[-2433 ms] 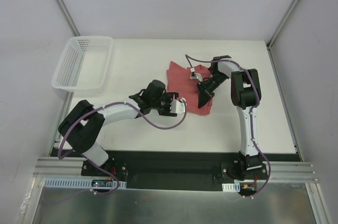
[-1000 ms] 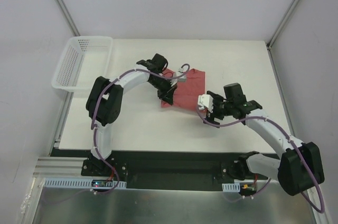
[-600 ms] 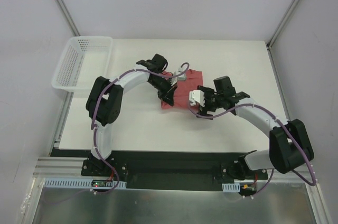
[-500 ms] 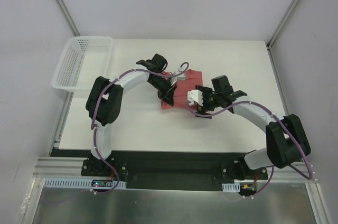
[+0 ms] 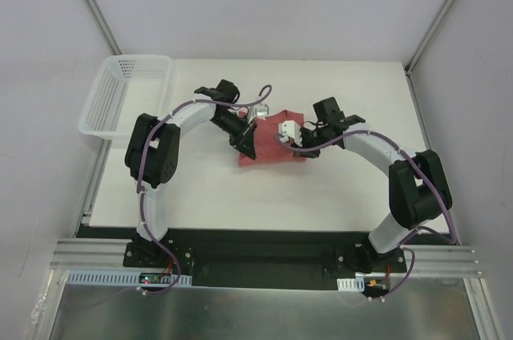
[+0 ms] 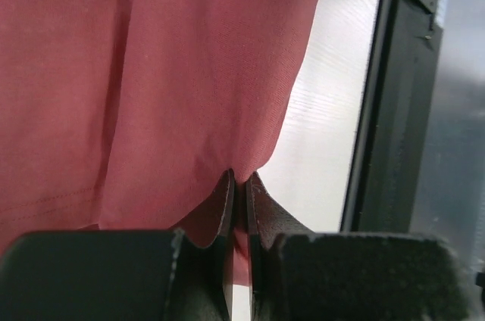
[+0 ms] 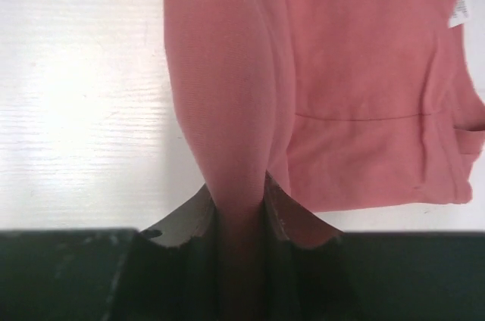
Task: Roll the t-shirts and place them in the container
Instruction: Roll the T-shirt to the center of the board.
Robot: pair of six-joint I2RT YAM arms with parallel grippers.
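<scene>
My right hand point(image 7: 236, 204) reaches in from the near right and has closed down on a raised fold of the t-shirt point(image 7: 356, 109), the cloth pinched between its fingers. My left hand point(image 6: 239, 185) stays clamped tight on the left edge, with a small tuck of fabric caught between its tips. The salmon-red t-shirt lies bunched between my two hands around the middle of the white counter point(image 5: 353, 188), and the white perforated basket point(image 5: 104, 107) sits well apart at the far left corner.
</scene>
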